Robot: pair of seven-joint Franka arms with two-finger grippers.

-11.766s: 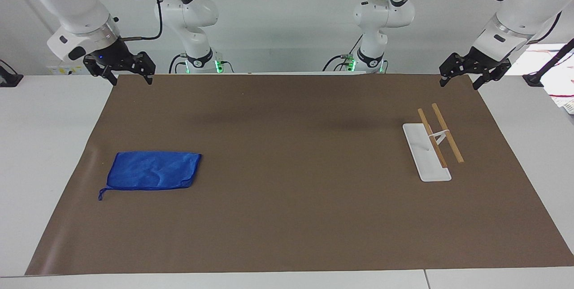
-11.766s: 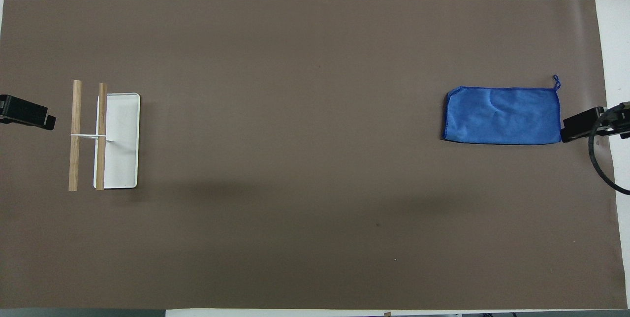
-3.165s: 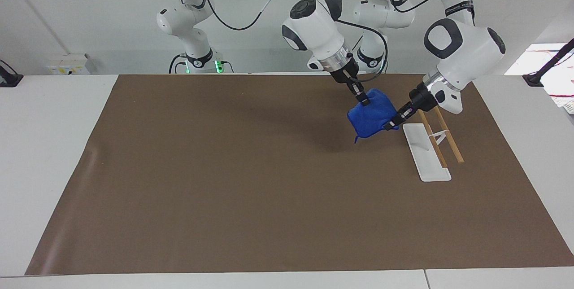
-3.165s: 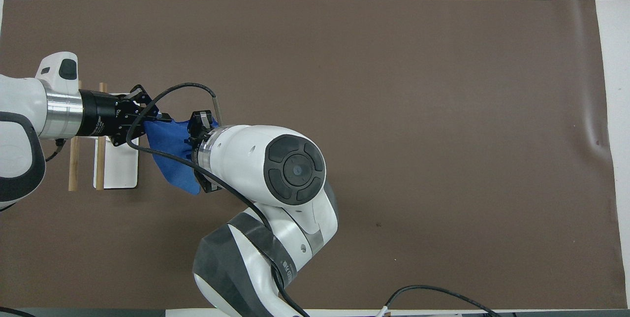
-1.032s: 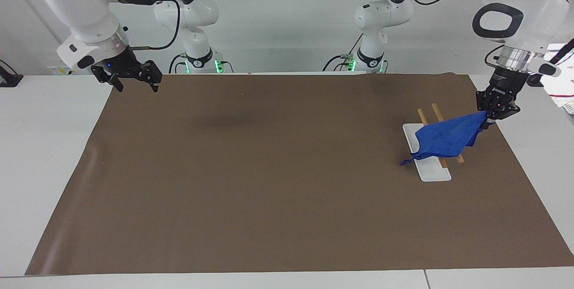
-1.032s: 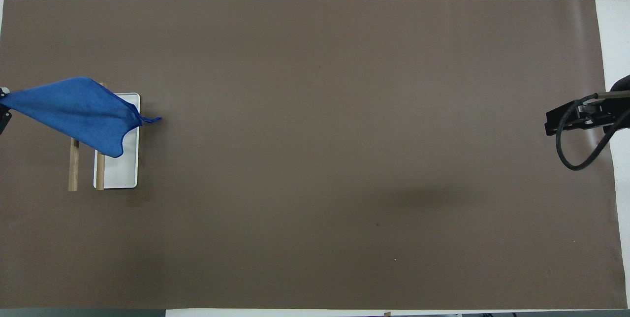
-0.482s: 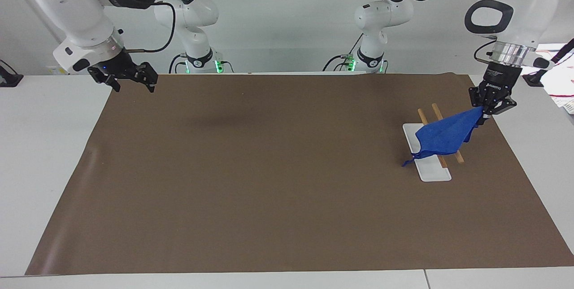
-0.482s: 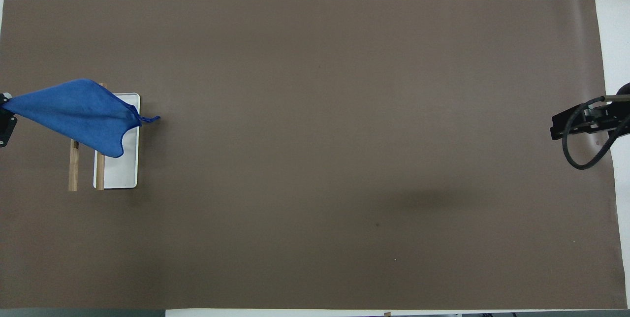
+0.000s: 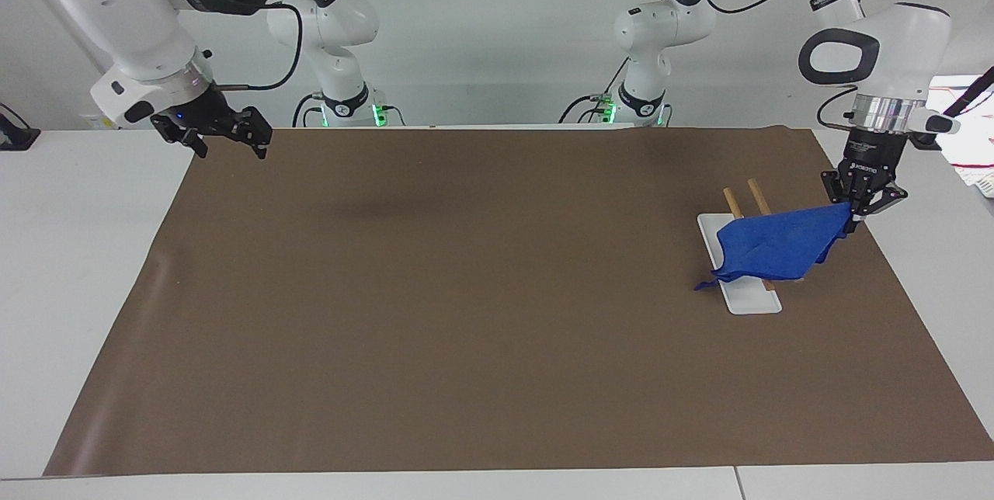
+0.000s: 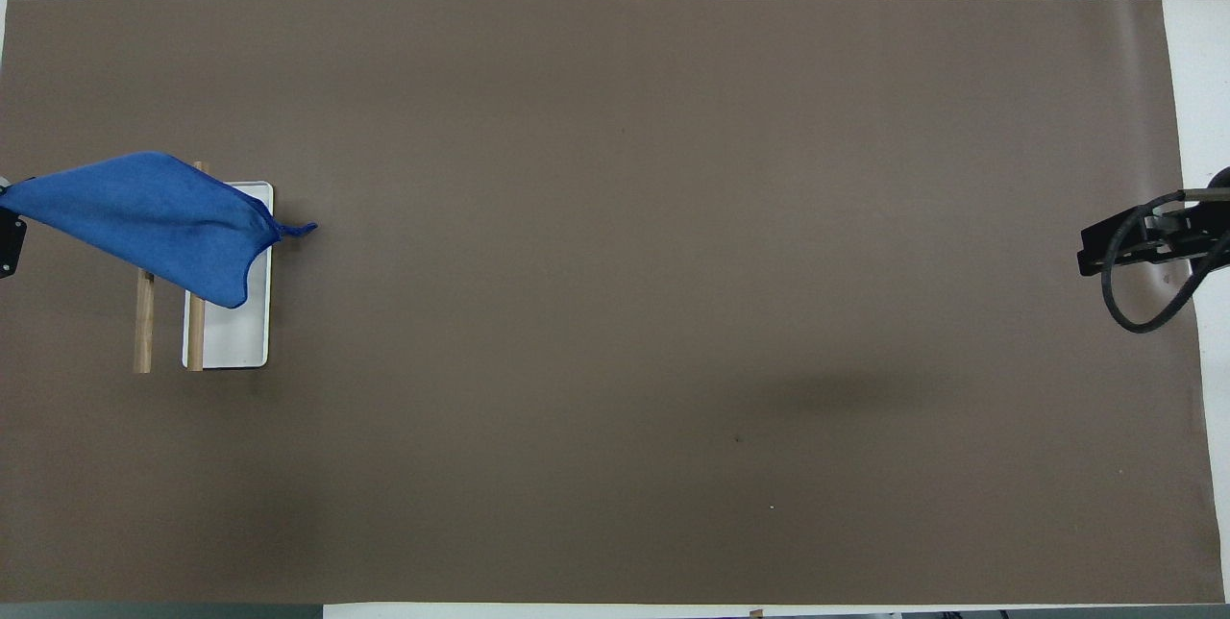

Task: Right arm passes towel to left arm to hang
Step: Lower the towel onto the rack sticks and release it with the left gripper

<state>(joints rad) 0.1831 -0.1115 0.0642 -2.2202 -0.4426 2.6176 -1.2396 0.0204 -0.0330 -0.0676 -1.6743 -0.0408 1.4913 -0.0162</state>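
Left gripper [image 9: 854, 222]: pinched tight on one corner of the towel, up in the air, over the brown mat just past the rack on the left arm's end of the table.

Towel [image 9: 776, 250]: bright blue, stretched out from the pinched corner down toward the middle of the table; draped over the two wooden bars, with the low end hanging above the white base.

Loop string [image 9: 705, 284]: at the low tip of the towel, the end away from the gripper, sticking out past the white base.

Wooden bars [image 9: 742, 198]: two thin rods side by side, held up off the table, running from near the robots to far from them; partly hidden under the towel.

White base [image 10: 228, 338]: flat tray under the bars, beside them toward the middle of the table.

Key line-up: long way of the towel crosses the bars, not along them. Good for hanging.

Next move, a guess: lower the pinched corner a bit, then let go, so both ends drop on either side of the bars.

Nearer arm: left, right there at the rack.

Right gripper [image 9: 225, 137]: wide open, holding nothing, waiting over the middle of the mat's edge at the right arm's end of the table, well apart from the towel.
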